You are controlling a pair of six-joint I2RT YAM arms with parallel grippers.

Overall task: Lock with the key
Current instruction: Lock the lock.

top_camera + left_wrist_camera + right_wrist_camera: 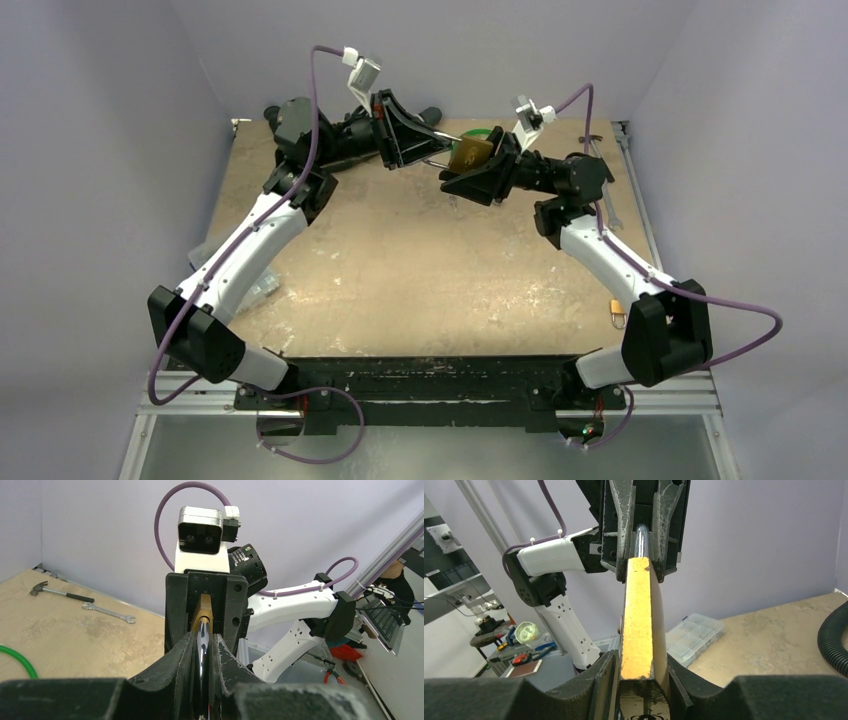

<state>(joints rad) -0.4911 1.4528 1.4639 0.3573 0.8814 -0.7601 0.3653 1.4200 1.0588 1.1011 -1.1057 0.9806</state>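
The brass lock hangs in the air above the back of the table, held between both arms. My left gripper is shut on its silver shackle, and the brass body shows just beyond the fingers. My right gripper is shut on the lock's body, with a finger pressed against each flat side. From the right wrist the shackle runs up into the left gripper's fingers. The key is hidden in every view.
A hammer and a wrench lie at the table's right edge. A green cable loop lies behind the lock. A clear plastic parts box sits at the left edge, a black corrugated hose at the back.
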